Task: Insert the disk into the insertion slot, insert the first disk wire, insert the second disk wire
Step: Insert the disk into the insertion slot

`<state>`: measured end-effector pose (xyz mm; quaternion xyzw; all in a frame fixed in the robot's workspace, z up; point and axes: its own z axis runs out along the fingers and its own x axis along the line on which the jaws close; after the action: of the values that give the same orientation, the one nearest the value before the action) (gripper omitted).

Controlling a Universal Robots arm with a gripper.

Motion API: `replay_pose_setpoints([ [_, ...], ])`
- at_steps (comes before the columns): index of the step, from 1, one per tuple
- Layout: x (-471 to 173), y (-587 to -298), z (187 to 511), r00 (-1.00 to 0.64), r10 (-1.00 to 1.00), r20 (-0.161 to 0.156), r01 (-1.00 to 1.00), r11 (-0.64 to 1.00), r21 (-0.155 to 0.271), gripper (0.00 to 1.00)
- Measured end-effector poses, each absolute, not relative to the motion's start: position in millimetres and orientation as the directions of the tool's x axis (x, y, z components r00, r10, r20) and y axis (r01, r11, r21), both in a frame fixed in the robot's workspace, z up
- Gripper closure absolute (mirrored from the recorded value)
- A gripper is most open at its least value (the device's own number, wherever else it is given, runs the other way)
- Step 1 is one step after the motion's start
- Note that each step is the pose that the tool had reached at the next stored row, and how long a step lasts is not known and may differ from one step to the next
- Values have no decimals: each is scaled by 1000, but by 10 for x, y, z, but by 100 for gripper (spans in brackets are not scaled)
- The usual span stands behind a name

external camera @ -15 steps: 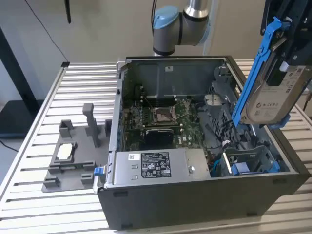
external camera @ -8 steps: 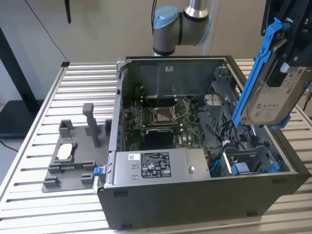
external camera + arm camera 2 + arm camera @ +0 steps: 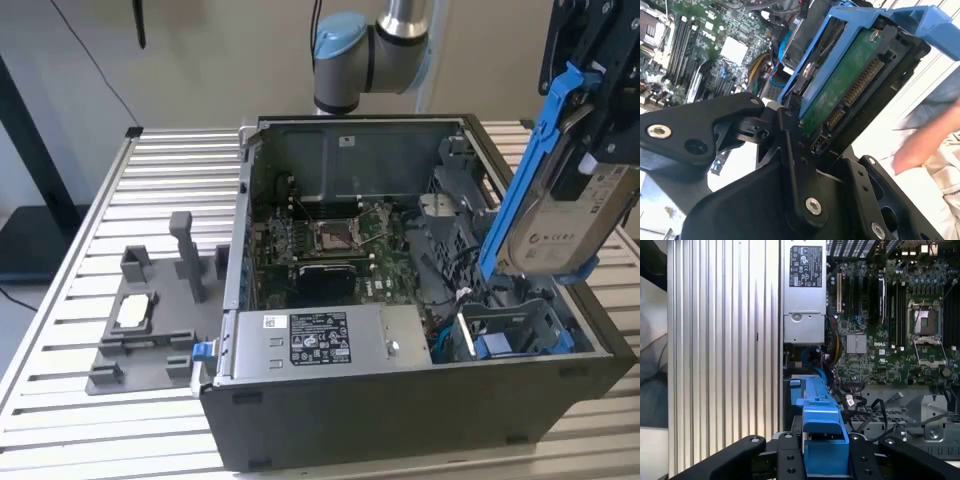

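Observation:
In the exterior view my gripper (image 3: 588,130) is shut on the disk (image 3: 572,225), a silver-grey drive with a white label in a bright blue bracket (image 3: 520,180). The disk hangs steeply tilted above the right end of the open computer case (image 3: 400,420). Its lower edge is just over the insertion slot (image 3: 515,330), a grey bay with blue edges, without sitting in it. In the second wrist view the disk (image 3: 850,85) shows its green circuit board and connectors between my black fingers (image 3: 790,145). The first wrist view looks down the blue bracket (image 3: 821,425) held in my gripper (image 3: 822,455).
A long silver box (image 3: 320,340) with a black-and-white label lies along the case's near side, and the motherboard (image 3: 330,240) sits behind it. Loose cables (image 3: 875,405) lie near the bay. A grey fixture (image 3: 150,320) holding a small silver chip (image 3: 133,312) stands at the exterior view's left. A person's arm (image 3: 925,140) is close by.

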<state>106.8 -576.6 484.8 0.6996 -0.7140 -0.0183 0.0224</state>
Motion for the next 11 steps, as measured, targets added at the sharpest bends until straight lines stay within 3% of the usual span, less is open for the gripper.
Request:
replay_pose_setpoints([
  [11, 1103, -5777, 4675, -20, -1000, -23, -998, 19, 58, 67],
])
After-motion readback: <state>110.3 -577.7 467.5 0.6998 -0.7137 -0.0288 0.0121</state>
